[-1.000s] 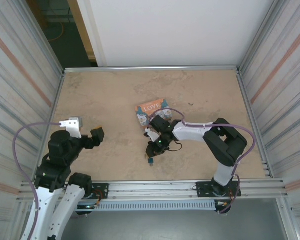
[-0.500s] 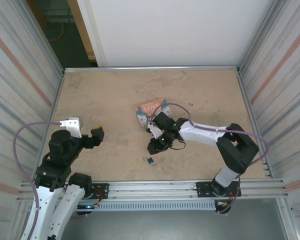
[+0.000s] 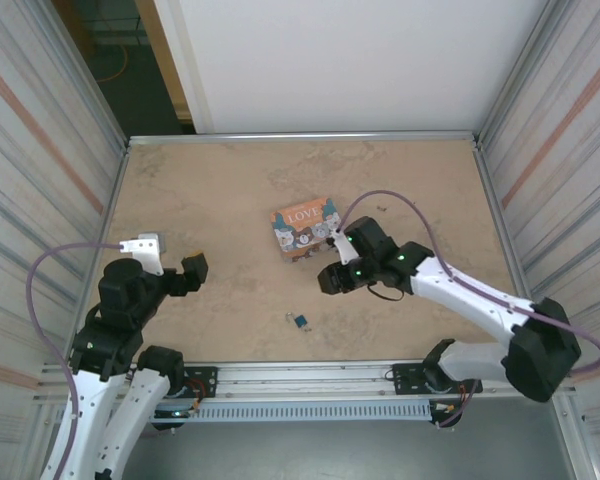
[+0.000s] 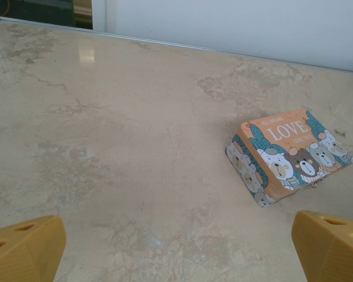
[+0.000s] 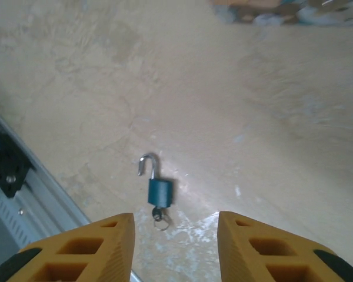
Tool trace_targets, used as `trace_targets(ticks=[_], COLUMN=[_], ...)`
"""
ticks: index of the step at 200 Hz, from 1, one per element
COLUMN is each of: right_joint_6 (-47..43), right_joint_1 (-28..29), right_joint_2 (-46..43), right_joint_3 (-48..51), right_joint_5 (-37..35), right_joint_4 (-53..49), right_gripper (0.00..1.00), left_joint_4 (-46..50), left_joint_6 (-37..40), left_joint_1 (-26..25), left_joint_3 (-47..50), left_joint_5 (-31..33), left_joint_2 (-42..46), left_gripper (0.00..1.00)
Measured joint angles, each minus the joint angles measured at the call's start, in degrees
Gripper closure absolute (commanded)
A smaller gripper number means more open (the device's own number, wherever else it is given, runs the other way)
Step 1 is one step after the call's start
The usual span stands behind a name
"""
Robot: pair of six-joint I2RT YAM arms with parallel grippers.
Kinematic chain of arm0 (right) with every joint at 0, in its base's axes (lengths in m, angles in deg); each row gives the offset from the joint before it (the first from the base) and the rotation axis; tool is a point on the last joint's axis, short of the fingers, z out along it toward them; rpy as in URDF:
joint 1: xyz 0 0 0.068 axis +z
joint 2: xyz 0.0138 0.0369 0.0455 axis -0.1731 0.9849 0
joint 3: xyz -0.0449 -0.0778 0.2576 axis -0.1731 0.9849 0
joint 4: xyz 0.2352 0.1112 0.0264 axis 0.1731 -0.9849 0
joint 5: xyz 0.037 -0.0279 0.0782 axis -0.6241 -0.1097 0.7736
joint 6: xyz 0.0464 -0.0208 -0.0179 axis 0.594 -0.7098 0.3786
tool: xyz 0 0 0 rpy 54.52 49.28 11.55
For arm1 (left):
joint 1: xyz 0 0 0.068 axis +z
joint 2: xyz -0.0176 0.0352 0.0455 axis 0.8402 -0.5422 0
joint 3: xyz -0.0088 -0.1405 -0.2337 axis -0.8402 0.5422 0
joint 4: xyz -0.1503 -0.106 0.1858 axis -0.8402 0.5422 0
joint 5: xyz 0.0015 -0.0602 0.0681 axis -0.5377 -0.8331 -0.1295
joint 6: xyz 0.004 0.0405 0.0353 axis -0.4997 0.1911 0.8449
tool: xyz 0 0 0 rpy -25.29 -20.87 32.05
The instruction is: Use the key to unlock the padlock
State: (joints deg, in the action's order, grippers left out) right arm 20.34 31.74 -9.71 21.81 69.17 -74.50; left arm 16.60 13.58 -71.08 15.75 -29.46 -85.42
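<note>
The small blue padlock (image 5: 159, 191) lies flat on the table, its silver shackle (image 5: 147, 165) swung open. The key (image 5: 158, 214) sticks in its bottom end with a small ring on it. From above, the padlock (image 3: 298, 321) is a tiny speck near the table's front edge. My right gripper (image 3: 330, 279) hovers up and to the right of it, apart from it. In the right wrist view the right gripper (image 5: 175, 228) is open with nothing between its yellow fingers (image 5: 109, 241). My left gripper (image 3: 195, 270) stays open at the left, far from the padlock.
An orange-and-teal "LOVE" box (image 3: 305, 226) with cartoon bears lies mid-table, just behind the right gripper, and at the right in the left wrist view as the box (image 4: 288, 155). A metal rail (image 3: 380, 373) runs along the front edge close to the padlock. Corrugated walls (image 3: 40, 180) stand on both sides.
The right gripper has opened and drawn back up and to the right, leaving the padlock with the key on the table. The left arm has not moved.
</note>
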Motion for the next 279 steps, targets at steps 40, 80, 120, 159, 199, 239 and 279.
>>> trace_targets(ticks=[40, 80, 120, 159, 199, 239, 279], right_joint_6=[0.26, 0.39, 1.49, 2.82, 3.08, 3.17, 2.34], right_joint_1=[-4.24, -9.64, -13.81, -17.31, -19.17, -19.26, -19.37], right_joint_2=[-10.27, -20.24, -29.75, -38.05, -40.41, -40.81, -40.70], right_joint_3=[4.44, 8.41, 12.59, 16.13, 16.57, 17.20, 17.25], right_joint_5=[-4.35, -7.15, -9.70, -12.11, -14.16, -18.49, -26.01], right_joint_4=[1.60, 2.75, 3.19, 2.36, 0.63, -0.26, -1.18], right_gripper=[0.42, 0.27, 0.01, 0.01, 0.01, 0.01, 0.01], left_joint_4=[0.00, -0.04, -0.09, -0.09, -0.28, -0.74, -2.36], left_joint_6=[-0.20, -1.11, -1.73, -2.19, -2.38, -2.40, -2.71], left_joint_1=[0.00, 0.00, 0.00, 0.00, 0.00, 0.00, 0.00], left_joint_3=[0.00, 0.09, 0.09, 0.09, 0.09, 0.09, 0.09], left_joint_5=[0.90, 1.01, 1.03, 1.18, 1.66, 2.16, 3.96], left_joint_2=[-0.04, -0.04, -0.04, -0.04, -0.28, -0.83, -2.67], left_gripper=[0.01, 0.01, 0.01, 0.01, 0.01, 0.01, 0.01])
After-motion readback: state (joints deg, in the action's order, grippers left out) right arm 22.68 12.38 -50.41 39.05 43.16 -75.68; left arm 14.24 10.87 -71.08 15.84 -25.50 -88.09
